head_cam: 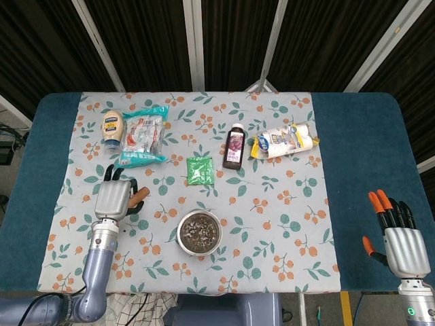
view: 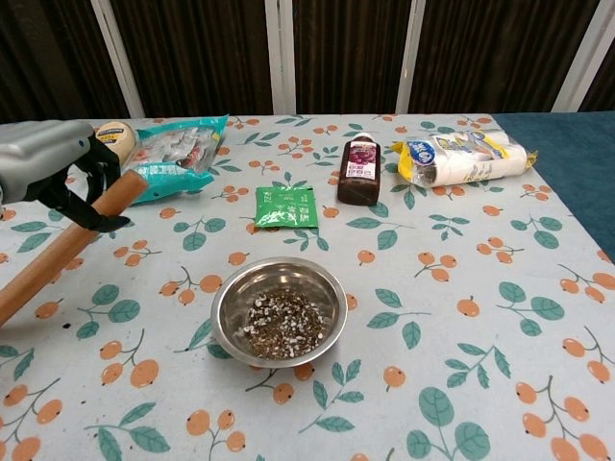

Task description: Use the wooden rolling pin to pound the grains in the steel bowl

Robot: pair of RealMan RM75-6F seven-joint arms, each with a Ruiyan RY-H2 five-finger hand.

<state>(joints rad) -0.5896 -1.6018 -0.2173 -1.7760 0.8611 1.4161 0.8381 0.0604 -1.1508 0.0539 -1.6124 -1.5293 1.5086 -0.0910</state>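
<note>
Left hand (view: 48, 163) round smooth wooden pin (view: 67, 242) — tilted

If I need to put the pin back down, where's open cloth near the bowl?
Bare cloth lies right of the steel bowl, below the tissue pack, and left of the bowl under the left hand holding the rolling pin. Crowded: the far row, from mayonnaise to syrup bottle.

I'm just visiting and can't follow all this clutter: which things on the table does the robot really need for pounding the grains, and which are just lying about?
Needed:
left hand
wooden rolling pin
steel bowl
grains

Lying about:
mayonnaise bottle
teal snack bag
green sachet
dark bottle
yellow-labelled roll pack
</note>
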